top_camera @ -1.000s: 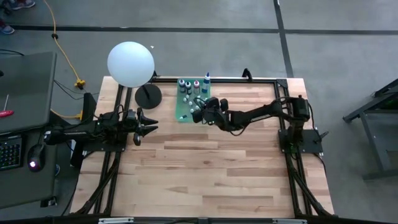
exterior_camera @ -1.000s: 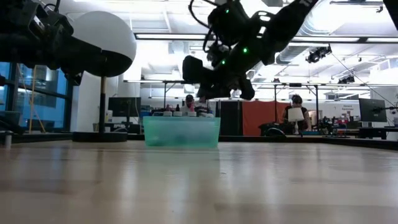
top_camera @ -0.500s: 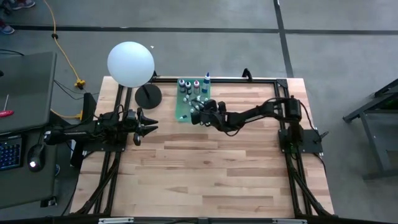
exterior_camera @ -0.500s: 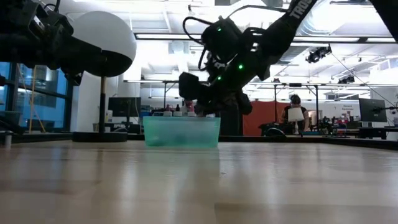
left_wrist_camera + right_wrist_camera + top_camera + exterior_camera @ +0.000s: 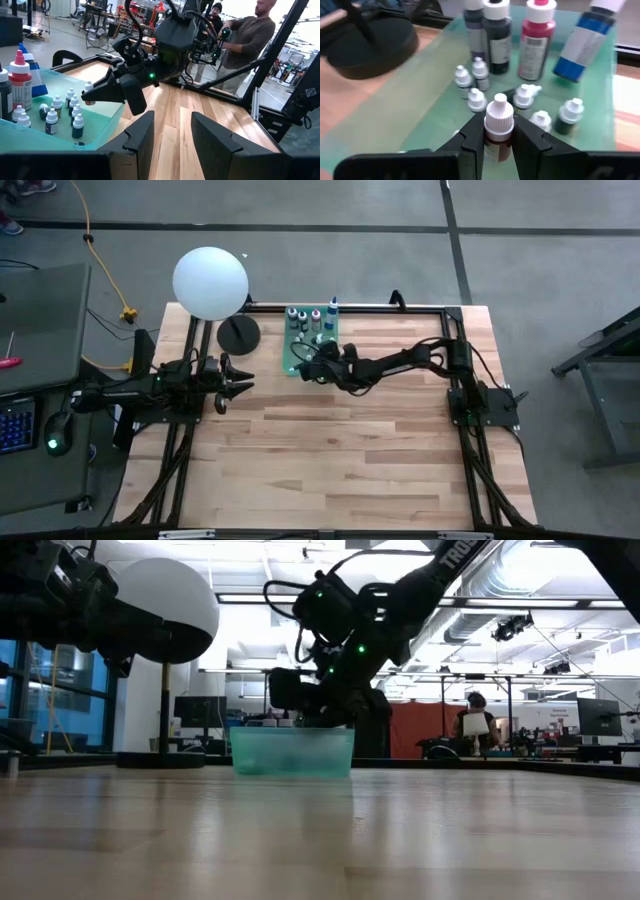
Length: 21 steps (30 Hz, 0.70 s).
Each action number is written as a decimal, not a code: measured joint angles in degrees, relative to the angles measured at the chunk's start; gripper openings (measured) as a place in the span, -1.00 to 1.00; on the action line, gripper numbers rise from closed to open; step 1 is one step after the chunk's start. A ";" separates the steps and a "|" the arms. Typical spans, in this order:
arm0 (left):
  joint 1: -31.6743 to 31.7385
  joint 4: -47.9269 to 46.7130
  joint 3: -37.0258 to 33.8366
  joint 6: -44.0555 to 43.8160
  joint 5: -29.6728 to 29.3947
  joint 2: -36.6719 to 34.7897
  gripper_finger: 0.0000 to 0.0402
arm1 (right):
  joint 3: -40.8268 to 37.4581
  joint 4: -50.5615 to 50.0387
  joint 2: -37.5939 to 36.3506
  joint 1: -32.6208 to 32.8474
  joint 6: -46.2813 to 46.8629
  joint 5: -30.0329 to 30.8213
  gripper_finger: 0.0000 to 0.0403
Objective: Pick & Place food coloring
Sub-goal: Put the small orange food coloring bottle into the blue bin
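Bright overhead ceiling lights (image 5: 300, 598) backlight the low view, turning the arms to dark silhouettes and laying pale glare on the blurred near surface (image 5: 320, 840), while in the right wrist view everything beyond the fingers (image 5: 472, 135) is soft, the tall bottles (image 5: 536, 40) smeared.

Bottles (image 5: 479, 75) crowding tray (image 5: 425, 120)

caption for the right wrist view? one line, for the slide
Right gripper shut on a small white-capped food coloring bottle, held above the green tray of other bottles.
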 joint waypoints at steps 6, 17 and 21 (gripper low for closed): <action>0.02 -0.02 0.00 -0.02 -0.02 -0.02 -0.36 | 0.02 -5.03 -0.08 -0.72 7.61 -3.10 -0.67; 0.00 0.00 0.00 0.00 0.00 -0.02 -0.36 | -0.27 -4.07 -0.11 -0.46 5.30 -2.49 -0.57; 0.00 -0.02 0.00 -0.02 -0.02 0.00 -0.36 | -0.30 -2.83 -0.04 -0.46 3.65 -2.74 -0.56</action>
